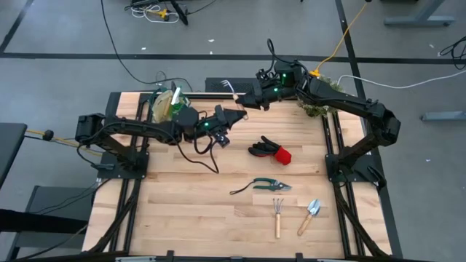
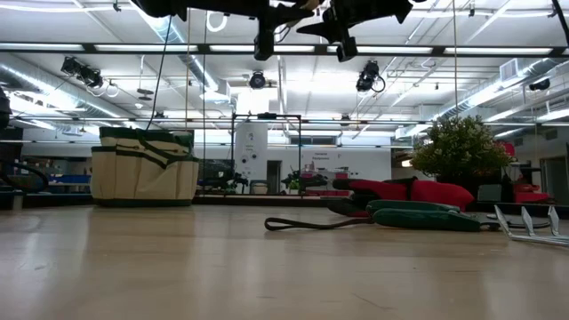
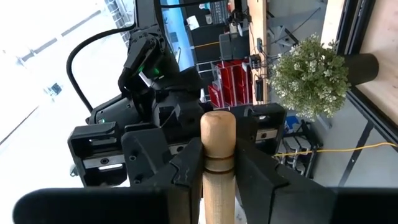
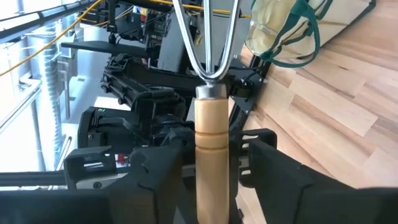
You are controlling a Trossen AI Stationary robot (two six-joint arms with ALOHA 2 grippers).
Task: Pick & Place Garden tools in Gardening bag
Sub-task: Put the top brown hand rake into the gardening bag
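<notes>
Left claw clamps one wooden-handled fork (image 4: 210, 118) above the table, gloves (image 1: 270, 150) lying near.

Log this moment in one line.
left end effector: shut on wooden handle | right end effector: opening around fork | on table: gloves, shears, rake, trowel | gardening bag: beside left arm

Fork (image 4: 211, 143) tines intact, seemingly.
</notes>
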